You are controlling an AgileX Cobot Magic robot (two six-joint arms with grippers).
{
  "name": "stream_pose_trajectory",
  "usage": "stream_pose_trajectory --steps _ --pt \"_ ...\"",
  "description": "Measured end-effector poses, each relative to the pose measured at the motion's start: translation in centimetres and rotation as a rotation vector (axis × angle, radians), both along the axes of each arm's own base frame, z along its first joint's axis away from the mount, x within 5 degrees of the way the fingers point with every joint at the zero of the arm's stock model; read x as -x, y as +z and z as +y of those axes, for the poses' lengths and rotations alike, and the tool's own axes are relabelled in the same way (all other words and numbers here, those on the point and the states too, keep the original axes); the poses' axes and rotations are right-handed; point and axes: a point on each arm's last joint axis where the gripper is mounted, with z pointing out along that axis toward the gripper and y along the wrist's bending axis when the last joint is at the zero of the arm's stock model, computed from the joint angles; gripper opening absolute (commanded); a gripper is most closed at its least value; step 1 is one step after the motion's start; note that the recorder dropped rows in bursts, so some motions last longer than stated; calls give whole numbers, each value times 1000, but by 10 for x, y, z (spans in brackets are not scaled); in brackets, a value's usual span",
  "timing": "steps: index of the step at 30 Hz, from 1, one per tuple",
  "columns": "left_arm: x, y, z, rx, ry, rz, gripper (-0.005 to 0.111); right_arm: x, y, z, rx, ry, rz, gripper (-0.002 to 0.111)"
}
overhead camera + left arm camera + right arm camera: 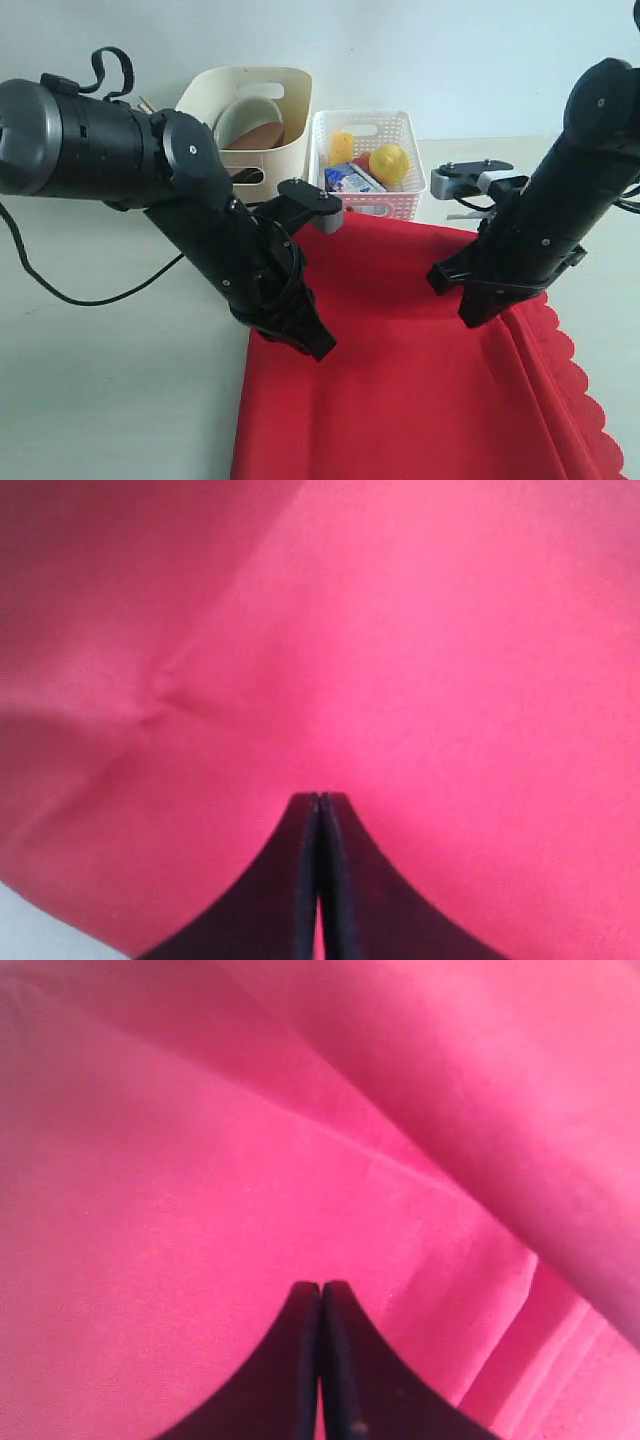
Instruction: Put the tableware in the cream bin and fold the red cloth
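A: Above the red cloth [400,380] with both arms. Left gripper [318,802] at its left edge, clamped tight; right gripper [320,1286] toward its far right, pinched closed too. Fabric caught between? Cannot tell.

B: Behind the cloth's far edge, cream bin [295,160] holding pale bowl [245,115] and brown plate [262,136]. Alongside, touching that edge, white basket [395,208] with lemon [390,162], cheese [341,147], carton [350,180].
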Motion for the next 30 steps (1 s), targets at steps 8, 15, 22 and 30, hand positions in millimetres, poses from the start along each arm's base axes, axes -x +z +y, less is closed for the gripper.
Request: stream_pose_trajectory --steps 8,15,22,30 --pt "19 -23 7 -49 20 40 0 -2 -33 2 0 -40 63 0" --pt "38 -30 -3 -67 -33 55 0 9 -47 -1 12 -56 97 0" --pt "58 -41 -4 -104 -69 94 0 23 -57 -5 20 -76 132 0" --pt "84 -48 -6 -136 -109 123 0 40 -61 -8 15 -109 169 0"
